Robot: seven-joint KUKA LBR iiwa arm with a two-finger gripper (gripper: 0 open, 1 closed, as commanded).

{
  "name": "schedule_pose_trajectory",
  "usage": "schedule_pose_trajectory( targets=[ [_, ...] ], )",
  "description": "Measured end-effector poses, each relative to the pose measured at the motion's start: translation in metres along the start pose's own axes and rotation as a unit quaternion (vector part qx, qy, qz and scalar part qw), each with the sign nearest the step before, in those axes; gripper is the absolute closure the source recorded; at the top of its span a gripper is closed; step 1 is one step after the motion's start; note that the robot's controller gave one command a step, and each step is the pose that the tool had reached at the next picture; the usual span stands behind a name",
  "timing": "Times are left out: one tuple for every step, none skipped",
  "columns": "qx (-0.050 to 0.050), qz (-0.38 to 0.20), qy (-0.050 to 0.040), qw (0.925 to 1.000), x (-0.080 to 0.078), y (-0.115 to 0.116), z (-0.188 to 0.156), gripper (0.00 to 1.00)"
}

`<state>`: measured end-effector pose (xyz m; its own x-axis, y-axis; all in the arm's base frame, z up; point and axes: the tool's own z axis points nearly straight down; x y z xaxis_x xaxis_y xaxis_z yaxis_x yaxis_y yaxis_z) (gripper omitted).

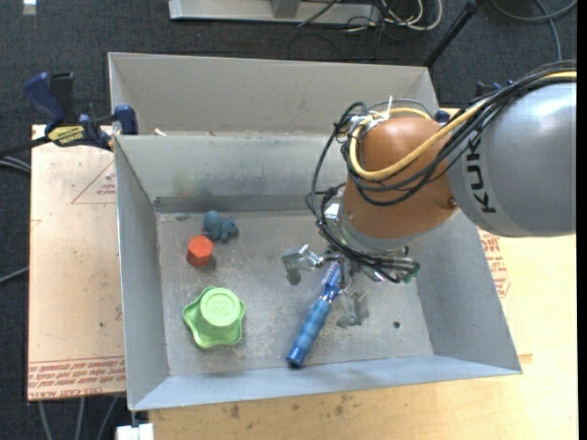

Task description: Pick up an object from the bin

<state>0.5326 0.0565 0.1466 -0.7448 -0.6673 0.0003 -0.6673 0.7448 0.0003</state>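
Tool point(323, 290) | spread wide | straddling upper end of blue pen point(307, 333)

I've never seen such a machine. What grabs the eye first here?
The big orange-capped arm reaching in from the right, its gripper spread open over the upper end of a blue pen-like stick in the middle of the bin. Next, the bright green flower-shaped cup at the lower left, with a small orange cylinder just above it.
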Motion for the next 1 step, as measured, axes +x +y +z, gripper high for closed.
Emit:
schedule_pose_trajectory(
  targets=[
    [-0.002, -0.231, 0.0007, 0.9729, 0.0175, 0.0098, 0.079, 0.0]
  ],
)
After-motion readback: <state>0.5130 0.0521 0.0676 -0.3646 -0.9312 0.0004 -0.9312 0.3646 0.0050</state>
